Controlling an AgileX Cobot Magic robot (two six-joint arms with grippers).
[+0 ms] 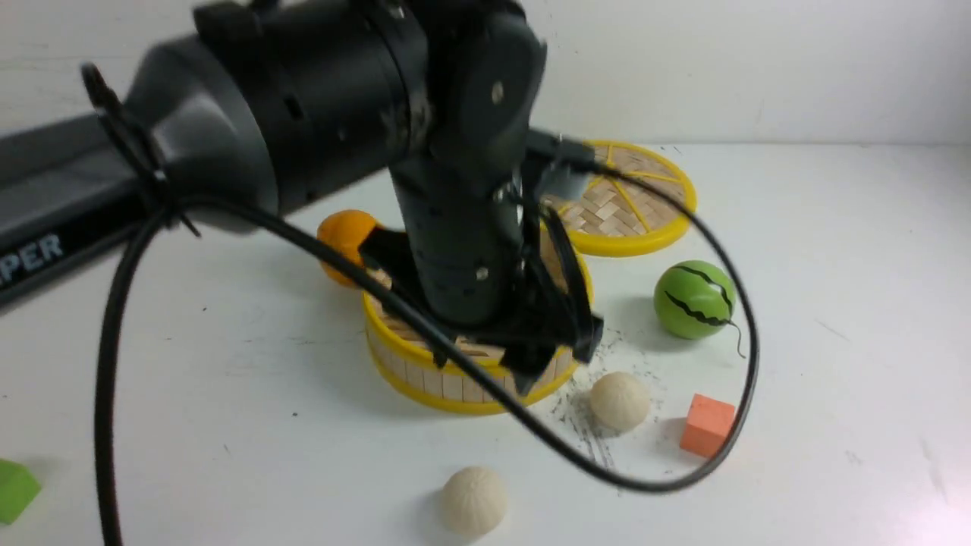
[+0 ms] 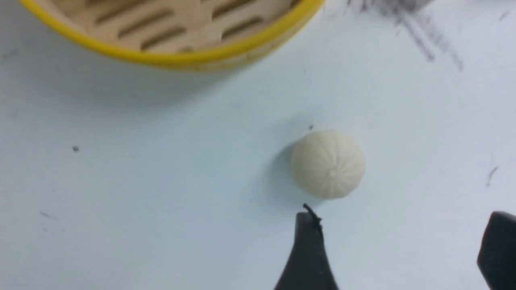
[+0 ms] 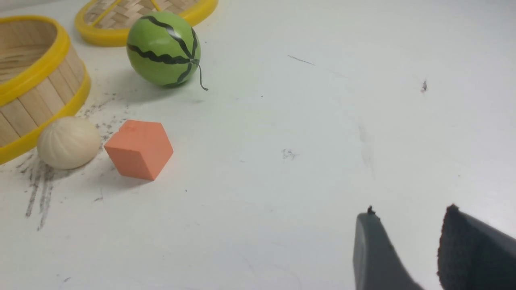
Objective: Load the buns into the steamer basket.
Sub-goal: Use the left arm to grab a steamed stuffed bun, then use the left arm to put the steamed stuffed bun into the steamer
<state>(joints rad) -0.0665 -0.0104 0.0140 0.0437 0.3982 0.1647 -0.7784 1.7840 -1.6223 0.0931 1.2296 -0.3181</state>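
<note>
scuffed white tabletop [image 1: 227, 425]: a cream-white pleated round near bun [image 1: 474, 500] lies loose. the left gripper [image 2: 403, 219], wide apart and empty, sits off-centre, so closing could roll it away. right gripper [image 3: 411, 213] parted, empty. beyond, yellow-rimmed wooden-slat steamer basket [image 1: 425, 375].

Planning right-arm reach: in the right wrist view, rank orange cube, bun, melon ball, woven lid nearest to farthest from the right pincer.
1. Orange cube, closest to the right pincer.
2. Bun, by the steamer basket wall, and melon ball, beyond the cube: too close to call.
3. Woven lid, behind the melon ball, farthest.
</note>
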